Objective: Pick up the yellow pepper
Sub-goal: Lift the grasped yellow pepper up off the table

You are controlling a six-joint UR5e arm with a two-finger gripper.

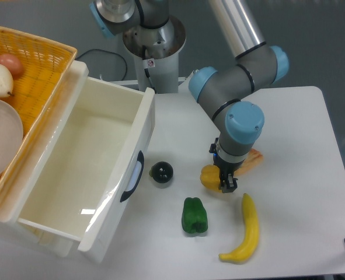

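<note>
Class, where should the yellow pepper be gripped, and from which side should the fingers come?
Grip the yellow pepper across its rounded middle, coming straight down from above. It is held just off the table, its left side open, while an orange item crowds its right.

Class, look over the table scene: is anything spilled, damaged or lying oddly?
Nothing stands out. The green pepper and banana lie intact on the table; the gripper holds the yellow pepper just above it.

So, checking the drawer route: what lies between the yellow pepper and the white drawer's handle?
In the camera view, a small black ball sits on the table between the yellow pepper and the drawer handle.
</note>
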